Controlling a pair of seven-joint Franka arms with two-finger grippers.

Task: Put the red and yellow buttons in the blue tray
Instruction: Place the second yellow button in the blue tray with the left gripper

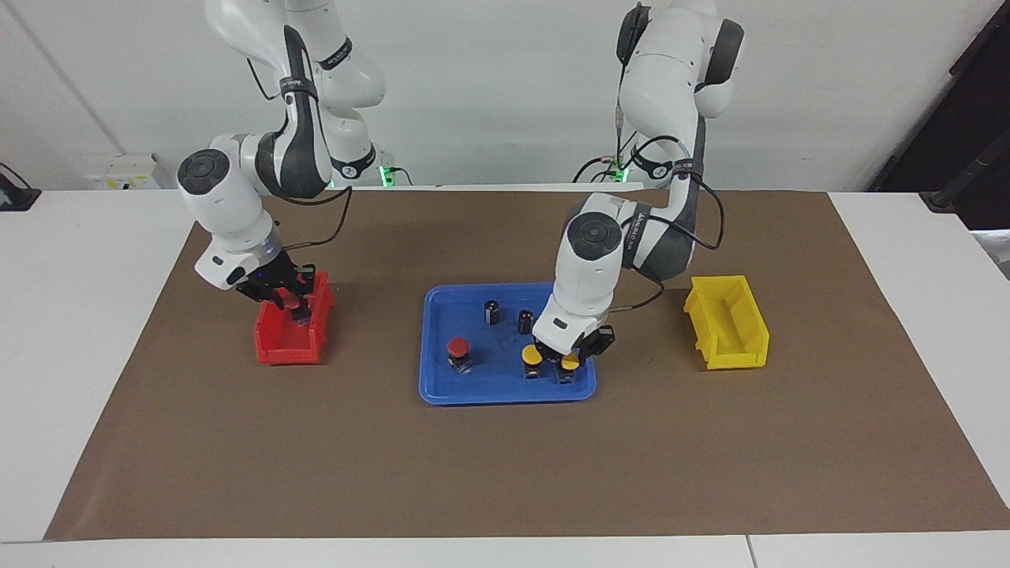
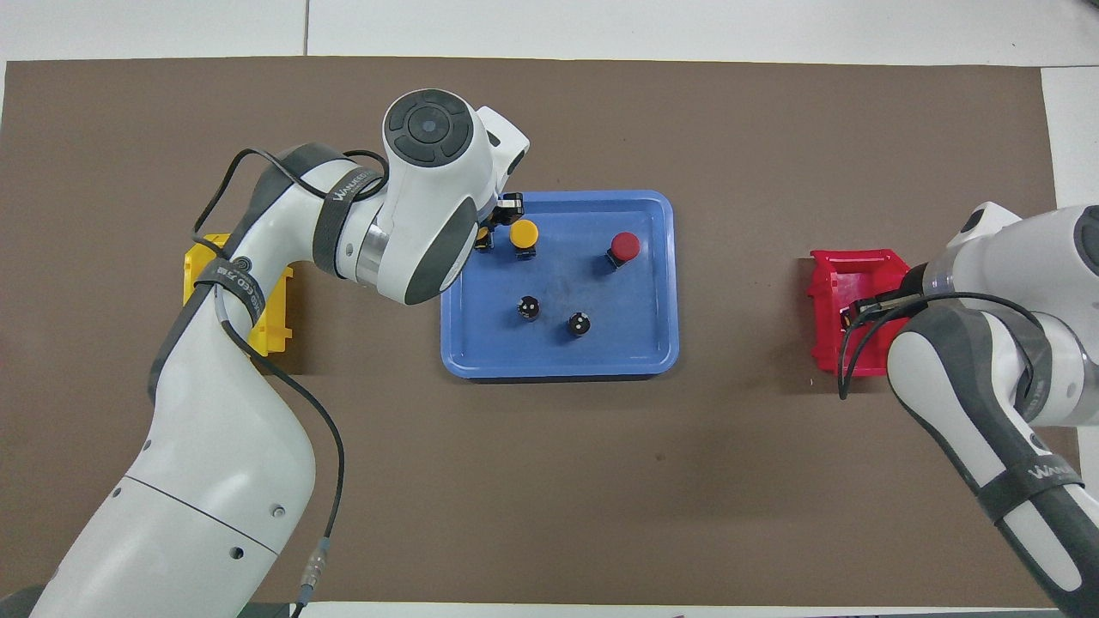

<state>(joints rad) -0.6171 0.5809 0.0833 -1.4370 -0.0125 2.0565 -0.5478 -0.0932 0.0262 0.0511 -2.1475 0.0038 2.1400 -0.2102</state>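
Bright, even light from above throws short soft shadows beneath the bins, and both views are sharp, without glare.

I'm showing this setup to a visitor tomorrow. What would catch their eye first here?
The bright blue tray at the middle of the brown mat, with a red button, two yellow buttons and two dark cylinders in it. The left gripper is down at the yellow button nearest the yellow bin. The right gripper grips a red button over the red bin.
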